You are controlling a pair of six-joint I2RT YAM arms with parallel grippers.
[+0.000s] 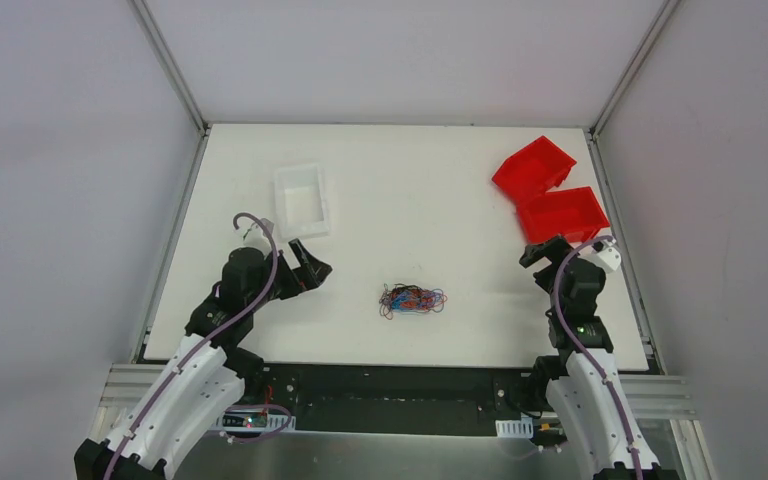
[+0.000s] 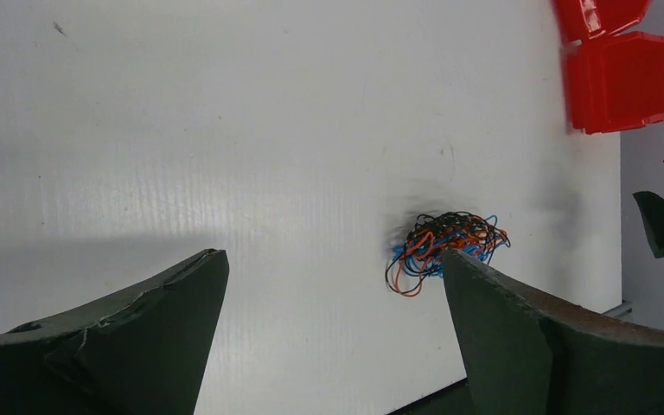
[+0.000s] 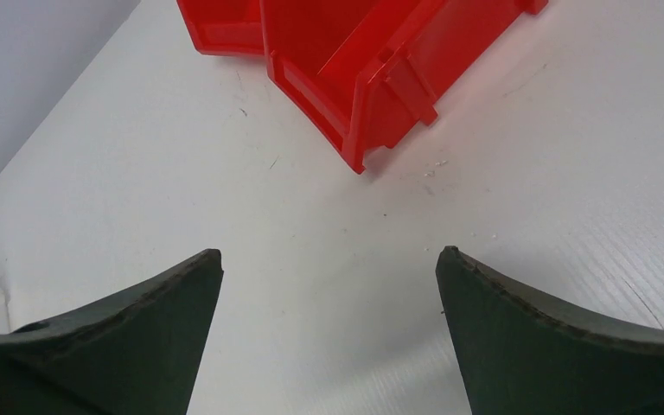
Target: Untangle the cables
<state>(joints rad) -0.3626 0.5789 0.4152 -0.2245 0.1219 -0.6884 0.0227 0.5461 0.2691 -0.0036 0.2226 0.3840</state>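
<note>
- white table (image 1: 440,180), matte, a few scuffs
- cables (image 1: 412,299) in one tangled bunch near the middle, blue, orange, red, black
- white tray (image 1: 281,200) far left
- two red bins (image 1: 563,213) side by side, far right corner

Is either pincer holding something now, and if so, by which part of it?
Nothing is held. The left pincer and the right pincer are both open and empty; the cables lie in a bunch on the table, touched by neither.

No text, label, brand or number can be read anywhere.
</note>
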